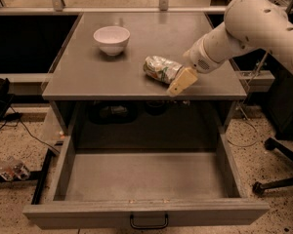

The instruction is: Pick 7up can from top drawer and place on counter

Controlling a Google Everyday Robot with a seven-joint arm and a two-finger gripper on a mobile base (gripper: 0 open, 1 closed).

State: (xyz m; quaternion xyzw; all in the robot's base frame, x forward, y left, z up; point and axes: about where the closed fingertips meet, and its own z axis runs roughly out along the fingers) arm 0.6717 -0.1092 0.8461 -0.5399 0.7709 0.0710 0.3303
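Note:
The 7up can (160,68), silvery and crumpled with green patches, lies on its side on the grey counter (102,74), right of centre near the front edge. My gripper (176,80) comes in from the right on the white arm (244,26) and is open at the can's right end. One yellowish finger (182,80) shows in front of the can; the other is hidden behind it. The top drawer (145,179) is pulled fully open below the counter and is empty, with its black handle (149,223) at the front.
A white bowl (112,39) stands on the counter at the back left. A chair base (278,179) is on the floor to the right. Cables and a small object (10,167) lie on the floor to the left.

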